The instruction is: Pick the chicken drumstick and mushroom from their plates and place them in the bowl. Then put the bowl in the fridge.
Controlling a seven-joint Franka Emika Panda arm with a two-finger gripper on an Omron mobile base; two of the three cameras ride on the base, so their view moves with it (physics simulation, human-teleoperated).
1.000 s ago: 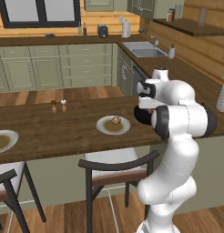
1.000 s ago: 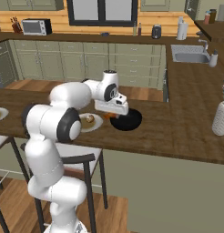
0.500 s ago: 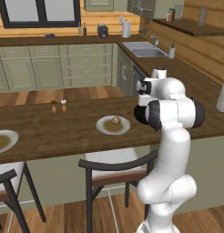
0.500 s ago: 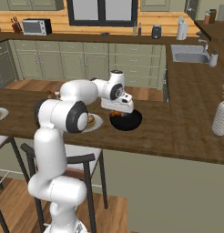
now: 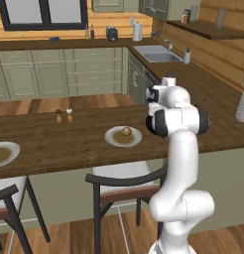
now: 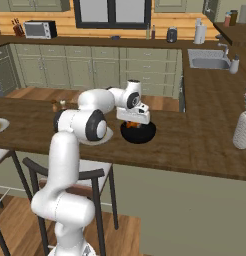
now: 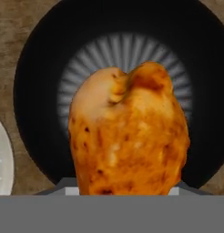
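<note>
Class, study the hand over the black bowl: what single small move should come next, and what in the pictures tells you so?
Probably lower slightly and open the jaws. The gripper holds the chicken drumstick directly above the bowl, whose ribbed centre shows behind it in the hand view. The mushroom waits on its plate.

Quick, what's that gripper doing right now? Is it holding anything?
Gripper: shut on the chicken drumstick, held over the black bowl.

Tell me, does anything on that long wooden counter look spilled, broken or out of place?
Nothing stands out. The glossy orange-brown chicken drumstick hangs in the end effector above the round black bowl, and the small tan mushroom sits on its white plate.
</note>
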